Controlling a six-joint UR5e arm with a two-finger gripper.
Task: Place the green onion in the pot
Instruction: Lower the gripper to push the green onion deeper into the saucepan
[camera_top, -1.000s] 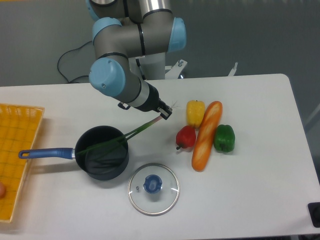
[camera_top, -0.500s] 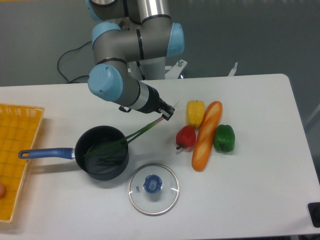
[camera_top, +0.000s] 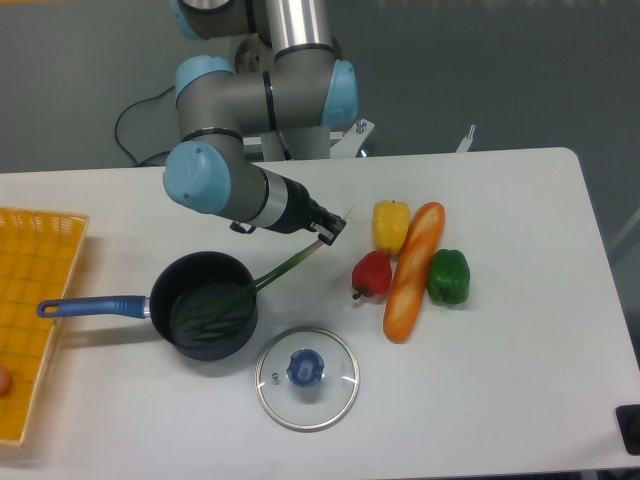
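The pincer (camera_top: 328, 232) is gripping the pale end of the onion (camera_top: 262, 281), clamped on it well above the worktop (camera_top: 520, 360) near the middle of the far edge. The stalk is slanting down and toward the left edge, its leaf tips lying inside the pot (camera_top: 205, 304) while its middle is crossing the pot's right rim. Holding it by the whitish end seems meant to let the loose leaves go in first, so the rest can follow once it is let go. The onion is thin and long, green along most of its length, splitting into several slender leaves that are showing as faint lines against the dark interior; it looks limp enough to bend over the rim. The pot is sitting toward the left side of the worktop, its blue handle (camera_top: 92, 306) pointing at the left edge. By this reading the onion is partly in but not yet released, and the pale end is hanging outside the rim.
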